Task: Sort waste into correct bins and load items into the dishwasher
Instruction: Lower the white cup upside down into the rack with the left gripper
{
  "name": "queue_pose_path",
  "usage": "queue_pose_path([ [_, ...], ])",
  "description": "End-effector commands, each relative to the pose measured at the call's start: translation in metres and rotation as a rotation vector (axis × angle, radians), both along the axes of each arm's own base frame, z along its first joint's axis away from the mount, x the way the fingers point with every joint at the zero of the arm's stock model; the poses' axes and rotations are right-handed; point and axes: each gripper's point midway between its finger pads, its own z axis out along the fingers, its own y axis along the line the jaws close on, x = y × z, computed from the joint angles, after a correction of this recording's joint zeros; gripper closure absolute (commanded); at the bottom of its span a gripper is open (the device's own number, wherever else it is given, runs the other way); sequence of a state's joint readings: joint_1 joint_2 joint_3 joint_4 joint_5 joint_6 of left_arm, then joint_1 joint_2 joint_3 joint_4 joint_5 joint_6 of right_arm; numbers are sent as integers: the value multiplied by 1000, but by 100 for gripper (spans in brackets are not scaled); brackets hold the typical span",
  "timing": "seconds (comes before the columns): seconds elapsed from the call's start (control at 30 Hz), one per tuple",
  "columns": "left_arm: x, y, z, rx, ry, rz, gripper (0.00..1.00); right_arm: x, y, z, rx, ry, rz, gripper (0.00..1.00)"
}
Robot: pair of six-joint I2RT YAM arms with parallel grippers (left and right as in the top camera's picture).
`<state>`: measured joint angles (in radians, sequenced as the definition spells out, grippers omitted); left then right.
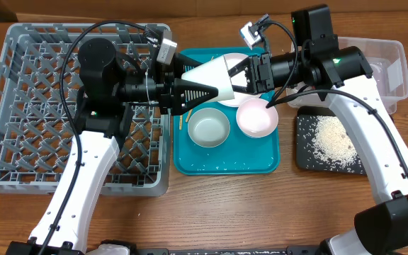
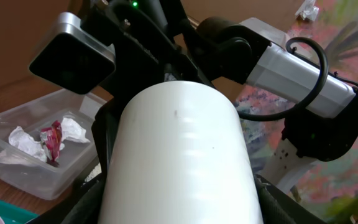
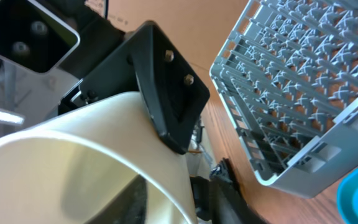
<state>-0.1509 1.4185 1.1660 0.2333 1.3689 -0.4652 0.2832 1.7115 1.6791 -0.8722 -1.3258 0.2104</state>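
Observation:
The small white cup [image 1: 214, 76] hangs on its side above the teal tray, between both arms. My left gripper [image 1: 205, 88] is shut on its body; the cup [image 2: 179, 155] fills the left wrist view, fingers on both sides. My right gripper [image 1: 245, 74] is at the cup's mouth. In the right wrist view its fingers [image 3: 185, 199] straddle the rim of the cup [image 3: 73, 168], one inside and one outside, with a gap. The grey dish rack [image 1: 20, 106] stands at the left, also in the right wrist view [image 3: 291, 81].
The teal tray [image 1: 225, 163] holds a grey bowl [image 1: 209, 126], a small pink bowl [image 1: 256, 117], a partly hidden large plate [image 1: 234, 59], chopsticks [image 1: 184, 120] and stray rice. The clear tub [image 2: 36, 168] holds a red wrapper [image 2: 53, 138] and paper [image 2: 23, 140]. The black tray [image 1: 307, 163] holds rice [image 1: 335, 142].

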Motion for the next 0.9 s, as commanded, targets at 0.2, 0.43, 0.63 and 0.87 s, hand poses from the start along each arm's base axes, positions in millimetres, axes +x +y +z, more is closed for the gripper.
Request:
queue_pose_path([
  [0.2, 54, 30, -35, 123, -2, 320, 54, 51, -51, -78, -463, 33, -376, 55],
  [0.43, 91, 93, -98, 423, 168, 705, 70, 63, -133, -109, -747, 95, -606, 55],
  [0.63, 75, 165, -112, 729, 381, 993, 91, 45, -213, -106, -923, 155, -739, 56],
  [0.87, 28, 225, -126, 943, 641, 1185, 96, 25, -277, -94, -1025, 248, -862, 55],
])
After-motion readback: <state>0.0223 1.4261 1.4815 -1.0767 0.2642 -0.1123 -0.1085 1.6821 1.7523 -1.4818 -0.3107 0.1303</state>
